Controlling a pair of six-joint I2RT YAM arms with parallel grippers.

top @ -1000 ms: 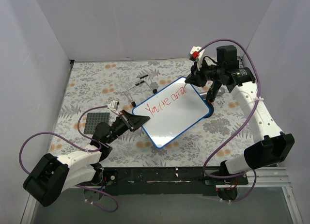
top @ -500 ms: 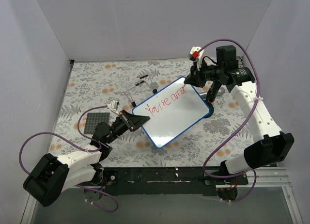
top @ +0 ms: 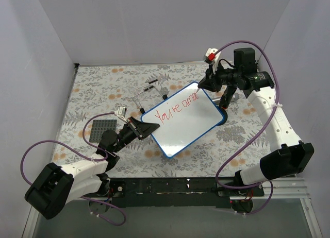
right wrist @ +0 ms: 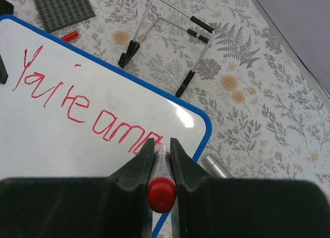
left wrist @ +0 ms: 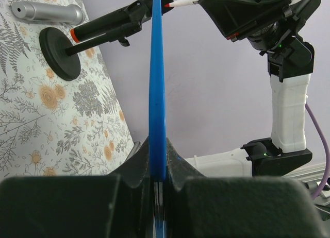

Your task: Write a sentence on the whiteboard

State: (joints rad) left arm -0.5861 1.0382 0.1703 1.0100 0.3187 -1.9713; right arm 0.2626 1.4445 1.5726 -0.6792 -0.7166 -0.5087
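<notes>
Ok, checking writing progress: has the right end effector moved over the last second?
Yes: against the stationary whiteboard, the right end effector has shifted slightly rightward.

Item count, all positions referenced to the whiteboard [top: 185, 122].

Whiteboard ×1, carrying the sentence [top: 178, 108]: 1 line of red writing in 2 word-groups. Red marker [right wrist: 161, 189] ×1, over the board's far right corner. Grey studded plate [top: 101, 130] ×1, left of the board. Small red piece [right wrist: 69, 36] ×1, between plate and board. Wire stand [right wrist: 130, 48] ×1, with 4 black sleeves, beyond the board's far edge. Silver cylinder [left wrist: 46, 13] ×1 and black disc-footed rod [left wrist: 61, 52] ×1, both off the board's right corner. Grippers ×2: left gripper [left wrist: 157, 160], right gripper [right wrist: 161, 150].
</notes>
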